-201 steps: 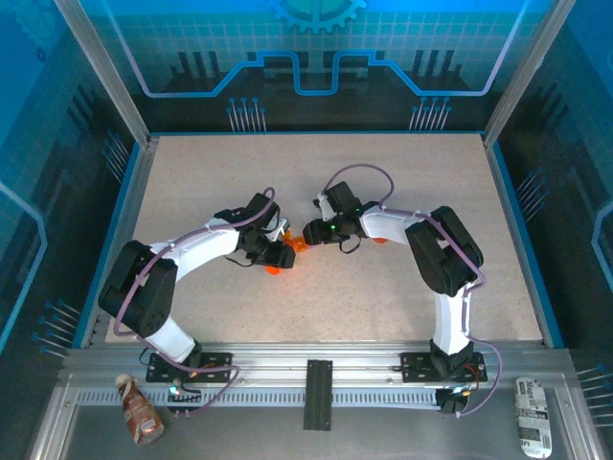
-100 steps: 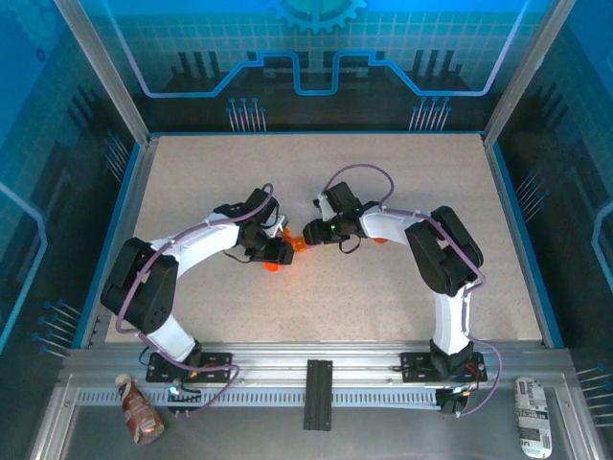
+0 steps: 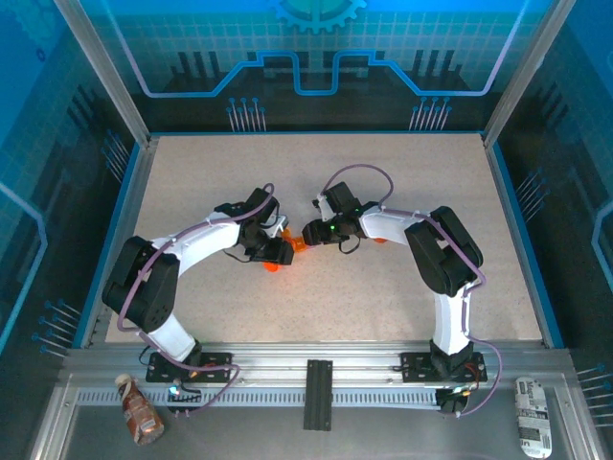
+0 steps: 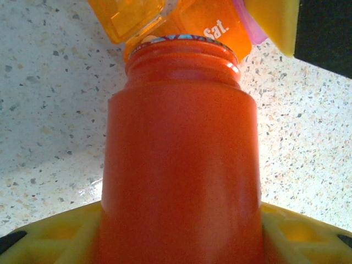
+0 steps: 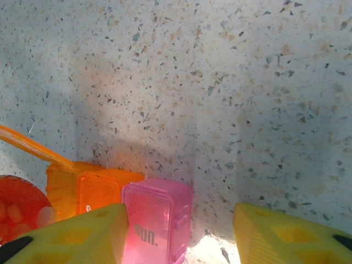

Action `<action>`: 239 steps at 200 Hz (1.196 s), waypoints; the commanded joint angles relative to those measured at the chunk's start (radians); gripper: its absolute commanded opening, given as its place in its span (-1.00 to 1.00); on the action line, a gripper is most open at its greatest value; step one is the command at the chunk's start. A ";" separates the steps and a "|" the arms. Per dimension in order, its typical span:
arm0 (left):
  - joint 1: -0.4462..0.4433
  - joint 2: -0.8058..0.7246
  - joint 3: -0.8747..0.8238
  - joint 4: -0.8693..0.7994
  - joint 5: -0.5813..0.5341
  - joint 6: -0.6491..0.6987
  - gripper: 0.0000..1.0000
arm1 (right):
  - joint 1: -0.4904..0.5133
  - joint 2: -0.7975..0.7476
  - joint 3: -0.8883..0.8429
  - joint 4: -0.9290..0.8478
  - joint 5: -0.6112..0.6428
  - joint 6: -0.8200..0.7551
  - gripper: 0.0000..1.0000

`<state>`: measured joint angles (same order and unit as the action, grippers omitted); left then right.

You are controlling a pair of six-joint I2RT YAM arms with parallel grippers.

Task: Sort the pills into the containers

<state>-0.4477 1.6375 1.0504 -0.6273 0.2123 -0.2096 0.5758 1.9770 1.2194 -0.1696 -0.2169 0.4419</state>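
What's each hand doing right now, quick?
Left hand: closed on the orange bottle.
Right hand: open, with the pink end of the pill box between its fingers.

The pill box (image 4: 137, 16) has white letters on it. One orange part (image 4: 217, 27) says "Sat." The pink end part (image 5: 157, 220) says "Sun." The orange part beside the pink one (image 5: 96, 192) is the one that says "Sat."
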 commanded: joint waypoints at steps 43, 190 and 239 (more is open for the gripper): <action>0.010 0.011 0.017 -0.010 0.042 0.021 -1.00 | 0.015 0.023 0.025 -0.010 0.007 0.008 0.08; 0.012 -0.103 -0.124 0.162 0.072 0.032 -1.00 | 0.016 0.022 0.032 -0.014 0.004 0.025 0.09; 0.012 -0.165 -0.165 0.222 0.084 0.044 -1.00 | 0.012 0.018 0.041 -0.020 0.001 0.030 0.10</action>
<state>-0.4431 1.5227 0.9100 -0.4599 0.2604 -0.1970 0.5762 1.9839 1.2308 -0.1719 -0.2173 0.4564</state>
